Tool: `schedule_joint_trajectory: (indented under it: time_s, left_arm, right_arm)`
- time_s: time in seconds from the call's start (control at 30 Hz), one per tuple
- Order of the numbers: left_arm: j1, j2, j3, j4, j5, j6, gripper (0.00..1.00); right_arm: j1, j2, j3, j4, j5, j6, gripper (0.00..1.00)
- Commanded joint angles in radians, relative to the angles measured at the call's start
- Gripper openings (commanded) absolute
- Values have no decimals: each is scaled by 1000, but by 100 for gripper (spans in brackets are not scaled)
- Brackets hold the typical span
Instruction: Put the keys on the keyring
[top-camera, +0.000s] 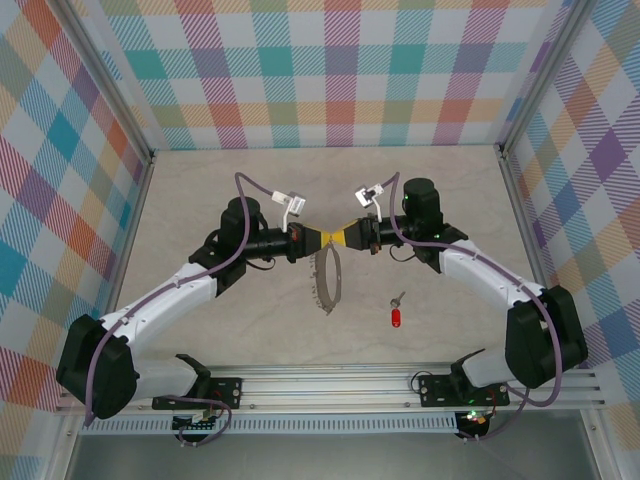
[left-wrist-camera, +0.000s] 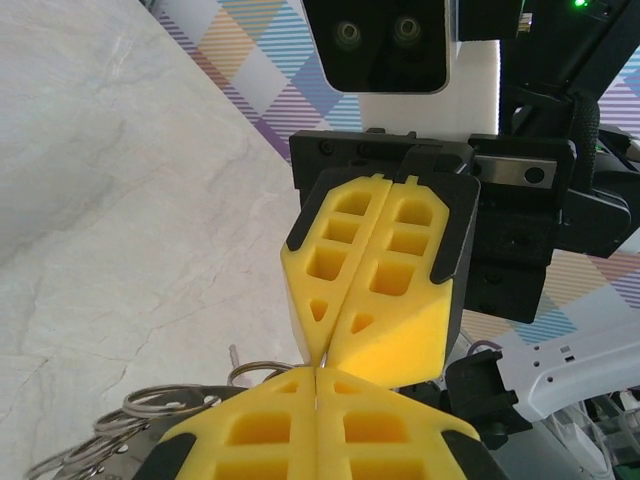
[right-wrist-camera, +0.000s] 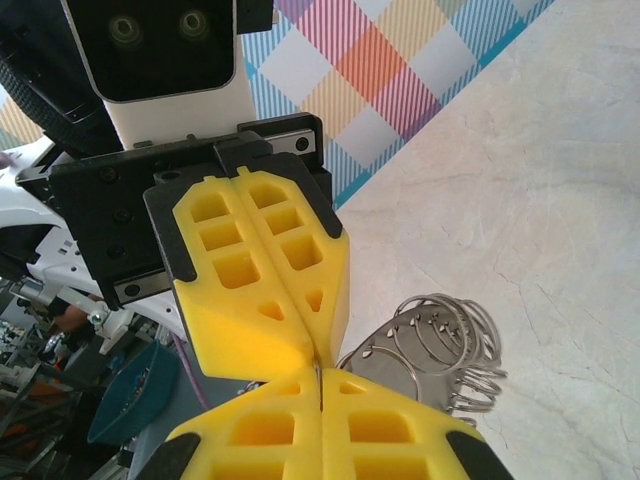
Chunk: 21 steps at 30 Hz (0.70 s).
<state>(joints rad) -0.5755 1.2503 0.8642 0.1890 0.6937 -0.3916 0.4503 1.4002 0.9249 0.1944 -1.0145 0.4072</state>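
Note:
The keyring (top-camera: 330, 278), a thin silver hoop strung with small loops, hangs on edge above the middle of the table. My left gripper (top-camera: 322, 238) and right gripper (top-camera: 344, 238) meet tip to tip over its top, both shut on the rim. In the left wrist view my left gripper (left-wrist-camera: 317, 372) pinches a sliver of metal, and the ring's loops (left-wrist-camera: 165, 402) show at lower left. In the right wrist view my right gripper (right-wrist-camera: 320, 372) pinches the same rim, with the loops (right-wrist-camera: 440, 335) to its right. The key (top-camera: 396, 316), with its red head, lies on the table right of the ring.
Pale marble tabletop (top-camera: 250, 190) enclosed by checked walls on three sides, with metal posts at the corners. An aluminium rail (top-camera: 330, 385) carrying both arm bases runs along the near edge. Open tabletop lies behind and beside the arms.

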Motion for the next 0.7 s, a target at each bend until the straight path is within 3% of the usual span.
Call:
schedule_joint_trajectory:
  time_s: [0.0, 0.17, 0.37, 0.57, 0.67]
  left_arm:
    - [-65, -14, -4, 82, 108, 13, 0]
    - [-72, 3, 2, 68, 103, 21, 0]
    - [-79, 28, 13, 63, 103, 22, 12]
    - [-84, 37, 19, 66, 103, 24, 13]
    - [-87, 40, 17, 67, 96, 25, 7]
  right_arm:
    - [19, 25, 25, 16, 82, 7, 0]
    - [28, 22, 6, 52, 78, 21, 0]
    - [29, 31, 2, 85, 50, 34, 0]
    - [31, 42, 3, 98, 39, 42, 0]
    - [33, 45, 3, 97, 40, 42, 0]
